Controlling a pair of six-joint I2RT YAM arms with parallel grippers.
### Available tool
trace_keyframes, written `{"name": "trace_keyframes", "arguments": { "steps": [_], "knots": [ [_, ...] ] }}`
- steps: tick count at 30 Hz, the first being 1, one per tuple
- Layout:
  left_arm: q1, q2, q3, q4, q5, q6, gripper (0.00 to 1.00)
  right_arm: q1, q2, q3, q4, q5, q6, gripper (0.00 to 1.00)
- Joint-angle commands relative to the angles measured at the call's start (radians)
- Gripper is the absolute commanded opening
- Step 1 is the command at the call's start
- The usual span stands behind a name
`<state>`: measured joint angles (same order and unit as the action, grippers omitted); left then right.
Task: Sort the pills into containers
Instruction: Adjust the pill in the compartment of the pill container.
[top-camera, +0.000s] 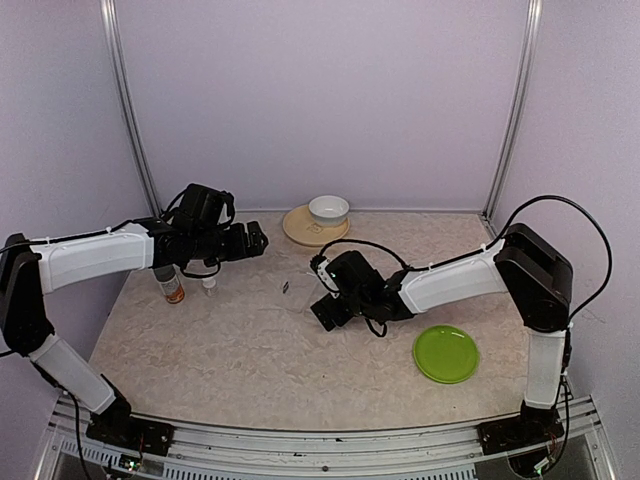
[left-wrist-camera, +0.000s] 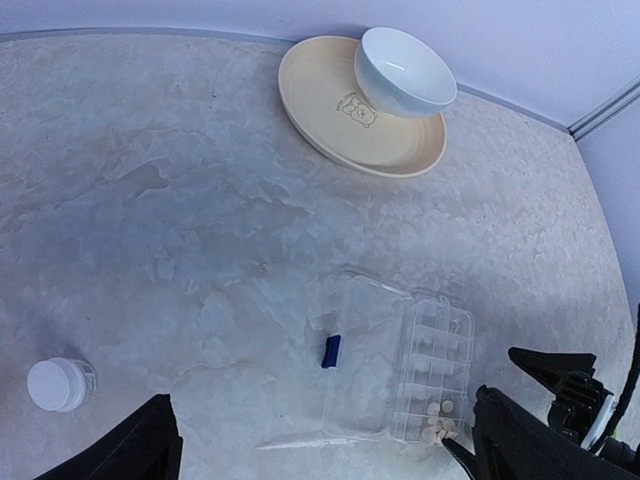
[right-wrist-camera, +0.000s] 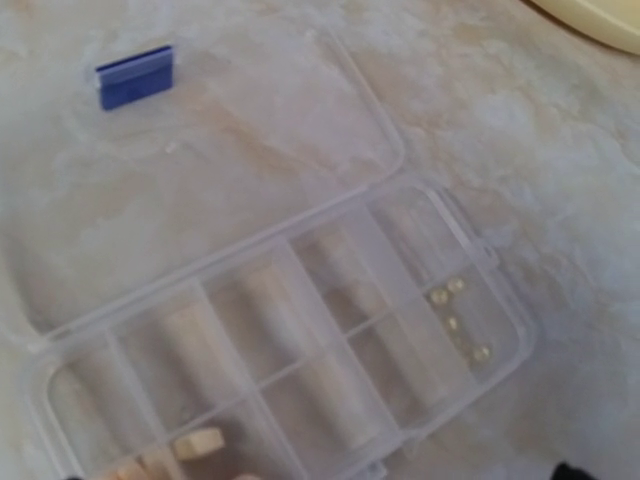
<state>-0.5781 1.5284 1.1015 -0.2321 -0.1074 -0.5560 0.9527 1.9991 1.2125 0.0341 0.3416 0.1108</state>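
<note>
Both spread wide and empty, my right gripper hovers low over the clear pill box on the bench, its lid laid flat so the compartments stay reachable, four pills in one end compartment, while my left gripper hangs aside.

Bg: lilac walls, metal corner posts; beige marbled tabletop, even light.

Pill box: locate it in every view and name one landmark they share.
Top external: too see-through to make out; it would lie just right of the blue clip.
Left wrist: pill box, lower right of centre, opened flat.
Right wrist: fills the lower middle.
Shared landmark: the blue clip beside the box.
</note>
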Motion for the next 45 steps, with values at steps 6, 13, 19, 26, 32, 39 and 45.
{"name": "trace_keyframes", "arguments": {
  "steps": [6,13,19,26,32,39,45],
  "knots": [
    [0.012,-0.016,-0.013,0.025,0.019,-0.004,0.99,0.001,-0.024,-0.015,-0.033,0.052,0.040,1.00],
    [0.018,-0.022,-0.015,0.026,0.019,-0.006,0.99,-0.001,-0.022,-0.002,-0.064,0.091,0.066,1.00],
    [0.019,-0.022,-0.016,0.027,0.022,-0.005,0.99,-0.024,-0.041,-0.024,-0.049,0.070,0.083,1.00],
    [0.020,-0.022,-0.017,0.027,0.019,-0.006,0.99,-0.026,-0.069,-0.052,0.001,0.065,0.073,1.00],
    [0.020,-0.022,-0.016,0.027,0.017,-0.005,0.99,-0.034,-0.078,-0.061,0.016,0.062,0.070,1.00],
    [0.021,-0.019,-0.015,0.026,0.020,-0.004,0.99,-0.036,-0.092,-0.075,0.040,0.044,0.060,1.00],
    [0.022,-0.019,-0.014,0.026,0.017,-0.004,0.99,-0.043,-0.106,-0.083,0.005,0.066,0.077,1.00]
  ]
}}
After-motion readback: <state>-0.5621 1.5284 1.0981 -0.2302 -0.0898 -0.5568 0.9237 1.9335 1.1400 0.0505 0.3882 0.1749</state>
